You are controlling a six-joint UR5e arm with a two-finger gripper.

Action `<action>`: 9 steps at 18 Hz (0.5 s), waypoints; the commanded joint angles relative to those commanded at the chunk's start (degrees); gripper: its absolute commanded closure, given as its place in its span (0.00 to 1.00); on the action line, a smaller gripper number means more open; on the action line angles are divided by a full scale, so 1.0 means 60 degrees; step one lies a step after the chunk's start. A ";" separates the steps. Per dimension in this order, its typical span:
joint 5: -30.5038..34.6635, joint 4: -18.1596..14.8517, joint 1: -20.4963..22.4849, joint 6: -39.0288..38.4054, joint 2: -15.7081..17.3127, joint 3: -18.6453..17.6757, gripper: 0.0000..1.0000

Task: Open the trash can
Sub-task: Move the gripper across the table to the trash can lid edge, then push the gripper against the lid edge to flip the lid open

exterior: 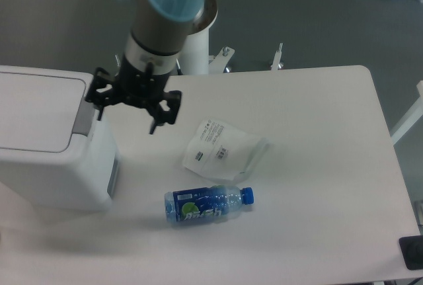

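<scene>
The trash can is a large white boxy bin at the table's left edge, its flat lid down and its grey push tab on the right side of the top. My gripper hangs open and empty just right of the bin, its left fingertip close to the grey tab and its right fingertip over the table. I cannot tell whether the left finger touches the bin.
A white plastic pouch lies mid-table. A blue water bottle lies on its side in front of it. The arm's white base post stands behind the table. The table's right half holds nothing.
</scene>
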 joint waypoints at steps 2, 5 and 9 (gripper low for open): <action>0.0000 0.0015 -0.0015 0.0000 0.0000 -0.0016 0.00; 0.0015 0.0059 -0.0015 0.0000 -0.0117 -0.0030 0.00; 0.0058 0.0073 -0.0029 0.0000 -0.0204 -0.0030 0.00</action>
